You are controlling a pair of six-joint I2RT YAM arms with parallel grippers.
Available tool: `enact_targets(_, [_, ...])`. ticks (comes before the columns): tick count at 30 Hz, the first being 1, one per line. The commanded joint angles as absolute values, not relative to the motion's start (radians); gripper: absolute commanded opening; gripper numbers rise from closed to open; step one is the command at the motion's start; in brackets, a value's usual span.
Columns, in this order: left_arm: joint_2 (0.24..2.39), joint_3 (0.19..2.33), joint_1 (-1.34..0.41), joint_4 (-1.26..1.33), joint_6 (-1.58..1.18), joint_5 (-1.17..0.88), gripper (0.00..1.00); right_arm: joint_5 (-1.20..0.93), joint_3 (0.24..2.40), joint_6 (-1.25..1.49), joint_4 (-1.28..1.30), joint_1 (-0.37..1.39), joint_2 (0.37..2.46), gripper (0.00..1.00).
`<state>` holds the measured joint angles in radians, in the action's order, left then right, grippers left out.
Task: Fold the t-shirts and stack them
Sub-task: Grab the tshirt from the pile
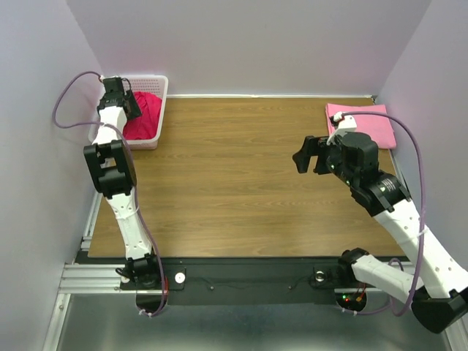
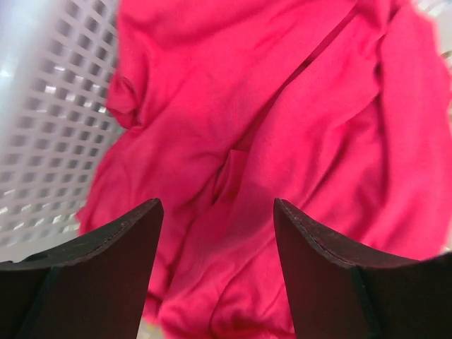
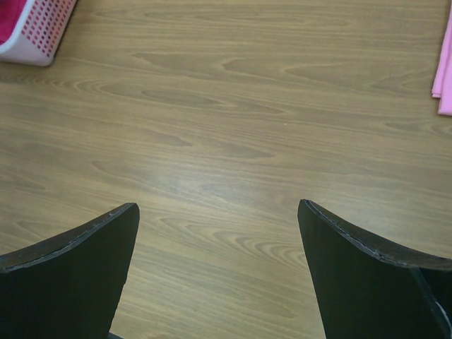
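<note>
A crumpled crimson-red t-shirt point(image 1: 146, 113) lies in the white lattice basket point(image 1: 162, 88) at the back left; it fills the left wrist view point(image 2: 282, 127). My left gripper point(image 1: 134, 102) hangs open just above it, jaws apart over the cloth point(image 2: 217, 212), holding nothing. A folded light pink t-shirt point(image 1: 365, 123) lies at the back right; its edge shows in the right wrist view point(image 3: 445, 70). My right gripper point(image 1: 307, 155) is open and empty above the bare wood point(image 3: 219, 212), left of the pink shirt. The orange shirt is out of view.
The wooden table point(image 1: 241, 183) spans between grey walls on three sides. The basket corner shows in the right wrist view point(image 3: 35, 35). A metal rail with the arm bases point(image 1: 241, 278) runs along the near edge.
</note>
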<state>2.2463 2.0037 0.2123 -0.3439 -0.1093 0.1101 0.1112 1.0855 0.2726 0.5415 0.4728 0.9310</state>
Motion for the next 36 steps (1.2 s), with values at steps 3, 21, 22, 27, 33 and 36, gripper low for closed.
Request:
enact_targets(3, [2.298,2.105,0.227,-0.356,-0.083,0.023,0.69,0.1,1.147,0.253,0.511,0.48,0.979,1.0])
enact_targets(21, [1.892,2.028,0.207,-0.33,-0.08,0.061,0.0,0.078,1.141,0.222,0.512,0.48,0.956,1.0])
enact_targets(22, [1.863,2.026,0.201,-0.331,-0.092,0.055,0.0,0.069,1.138,0.222,0.511,0.48,0.951,1.0])
enact_targets(27, [1.715,2.055,0.149,-0.321,-0.156,0.005,0.0,0.051,1.131,0.232,0.511,0.48,0.917,1.0])
enact_targets(33, [1.634,2.115,-0.142,-0.321,-0.173,0.005,0.0,0.106,1.114,0.268,0.511,0.48,0.858,1.0])
enact_targets(36, [1.637,2.16,-0.285,-0.324,-0.206,-0.041,0.0,0.112,1.114,0.27,0.511,0.48,0.832,1.0])
